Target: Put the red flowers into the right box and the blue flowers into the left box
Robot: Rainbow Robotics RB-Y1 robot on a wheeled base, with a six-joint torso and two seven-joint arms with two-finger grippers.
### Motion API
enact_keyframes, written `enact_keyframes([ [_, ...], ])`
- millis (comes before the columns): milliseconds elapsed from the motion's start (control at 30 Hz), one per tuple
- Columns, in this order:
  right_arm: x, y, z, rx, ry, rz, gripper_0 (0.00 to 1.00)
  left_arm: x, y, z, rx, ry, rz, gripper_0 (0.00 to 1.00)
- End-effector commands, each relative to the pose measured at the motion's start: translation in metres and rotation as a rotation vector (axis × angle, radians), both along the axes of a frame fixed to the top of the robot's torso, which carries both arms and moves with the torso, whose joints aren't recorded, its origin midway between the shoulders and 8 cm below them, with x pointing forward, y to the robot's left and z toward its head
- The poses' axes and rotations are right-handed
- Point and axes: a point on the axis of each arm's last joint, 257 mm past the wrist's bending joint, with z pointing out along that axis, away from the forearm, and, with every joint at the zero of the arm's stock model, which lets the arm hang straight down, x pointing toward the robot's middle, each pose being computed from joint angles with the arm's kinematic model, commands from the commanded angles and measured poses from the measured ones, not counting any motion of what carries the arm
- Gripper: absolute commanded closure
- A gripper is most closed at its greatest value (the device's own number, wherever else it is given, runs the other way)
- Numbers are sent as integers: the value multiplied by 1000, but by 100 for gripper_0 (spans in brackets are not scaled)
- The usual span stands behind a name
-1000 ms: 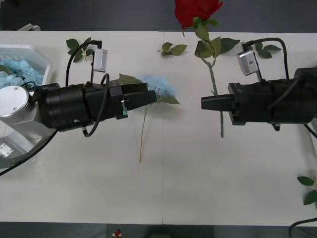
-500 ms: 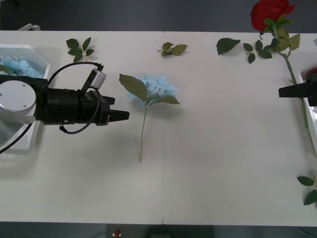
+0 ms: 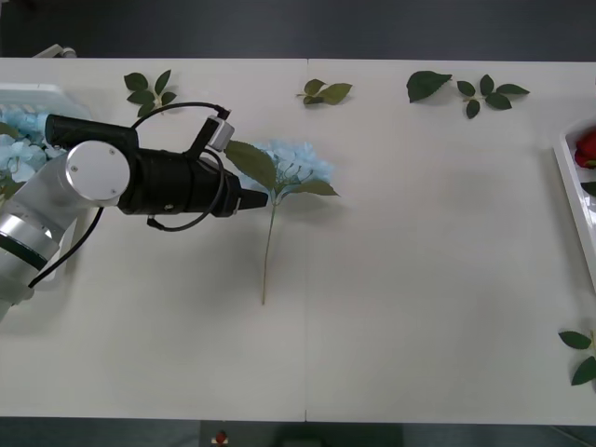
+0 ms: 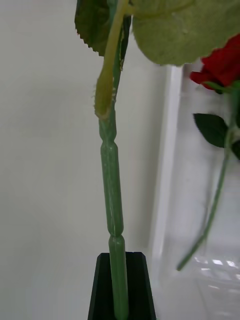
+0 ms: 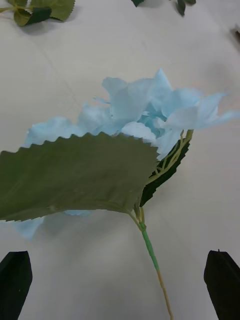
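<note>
You're looking at a lab or test bench setup, not a home or shop. Evidence: one large plain off-white table (image 3: 391, 307) with a seam line down the middle, dark bare floor past its far edge, no furniture or decor around it. Props are staged: artificial flowers, loose green leaf sprigs (image 3: 326, 91) scattered along the far side, a blue flower (image 3: 296, 168) lying flat mid-table, white plastic sorting trays at both ends, the left box (image 3: 47, 90) and the right box (image 3: 570, 182). A robot arm with exposed cabling and a wrist camera module (image 3: 219, 134) reaches over the table. Reads as a robot manipulation data-collection station.
</note>
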Motion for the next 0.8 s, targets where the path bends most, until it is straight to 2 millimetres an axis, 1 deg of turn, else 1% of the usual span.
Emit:
enact_keyframes([
  [33, 4, -44, 15, -94, -20, -90, 100, -5, -10, 24, -5, -5, 13, 0],
  [167, 2, -78, 9, -134, -23, -168, 100, -12, -14, 22, 19, -4, 33, 0],
  [300, -2, -104, 0, -137, -24, -233, 100, -16, -18, 16, 46, 7, 55, 0],
  [367, -5, -116, -3, -144, -24, -261, 100, -19, -19, 11, 64, 9, 69, 0],
  [400, -5, -119, -3, -145, -26, -269, 100, -20, -18, 8, 69, 11, 75, 0],
  [500, -8, -139, -5, -183, -33, -306, 100, -20, -19, -2, 97, 21, 107, 0],
  [633, -11, -157, -3, -236, -40, -337, 100, -18, -25, -12, 129, 10, 142, 0],
  [800, -12, -168, -6, -242, -51, -362, 100, -12, -34, -19, 142, 3, 187, 0],
])
